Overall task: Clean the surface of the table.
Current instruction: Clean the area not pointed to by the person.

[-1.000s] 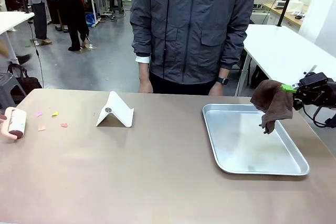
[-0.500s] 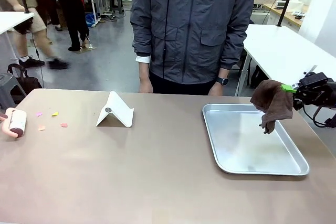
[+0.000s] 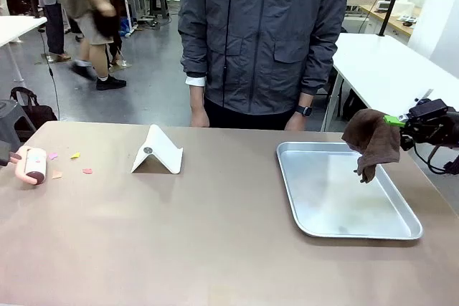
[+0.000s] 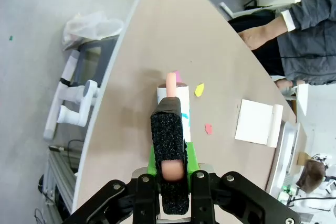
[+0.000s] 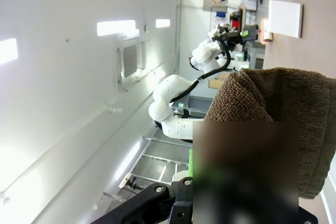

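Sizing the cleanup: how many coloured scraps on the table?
4, clustered at the left end of the table beside the roller: pink, yellow, orange, red. Others may hide behind the roller.

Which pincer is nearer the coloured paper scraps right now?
Left. The left pincer, shut on the lint roller, sits right beside the scraps; the right pincer holds a brown cloth above the tray, far across the table.

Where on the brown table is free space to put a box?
The widest bare patch of the table is the near half, in front of the white stand and left of the metal tray. The strip between stand and tray is also free. Crowded: the far left, with paper scraps and the pink roller.
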